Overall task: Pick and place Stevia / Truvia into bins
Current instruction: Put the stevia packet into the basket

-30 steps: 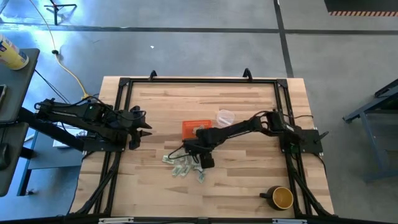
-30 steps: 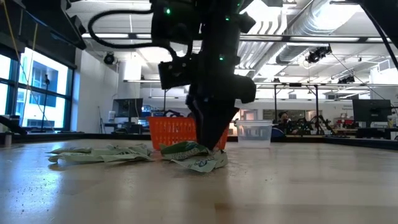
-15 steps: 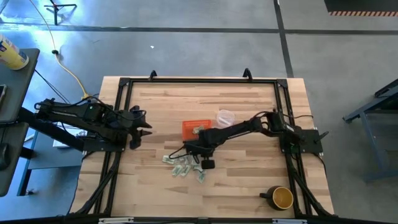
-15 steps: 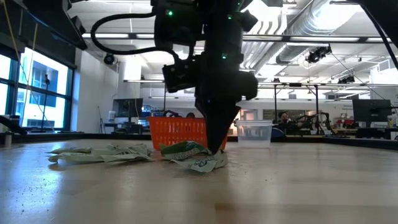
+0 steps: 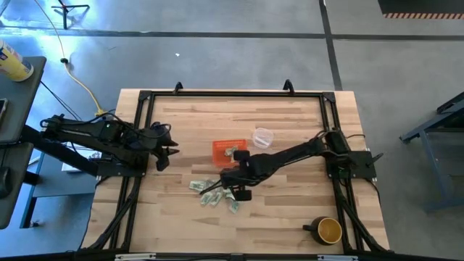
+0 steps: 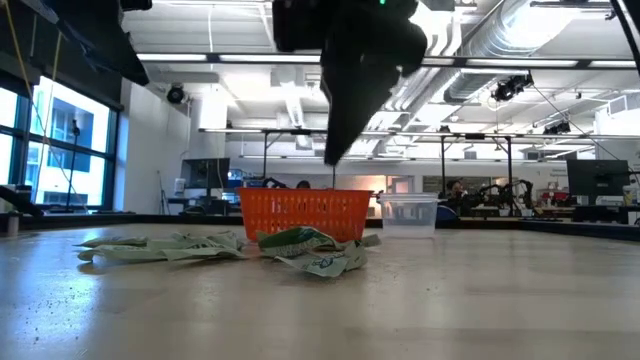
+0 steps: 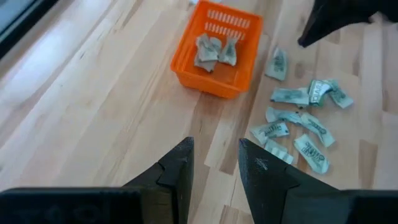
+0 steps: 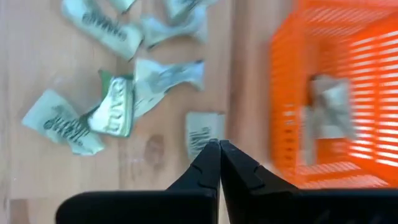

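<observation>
Several pale green and white Stevia sachets (image 5: pixel 214 193) lie loose on the wooden table in front of the orange bin (image 5: pixel 228 150). The pile also shows in the left wrist view (image 7: pixel 298 118) and the right wrist view (image 8: pixel 118 106). The bin (image 7: pixel 217 53) holds a few sachets (image 7: pixel 214 51). My right gripper (image 8: pixel 219 148) hangs shut above the pile's bin side (image 6: pixel 334 158), with nothing between its fingers. My left gripper (image 7: pixel 214 163) waits open near the table's left edge (image 5: pixel 165 148).
A clear round plastic cup (image 5: pixel 262 136) stands just right of the bin. A dark mug (image 5: pixel 328 230) sits near the front right corner. A black frame (image 5: pixel 232 94) borders the tabletop.
My right gripper has shut at the sachet pile and then risen well clear of it, taking nothing along. The sachets lie where they were.
</observation>
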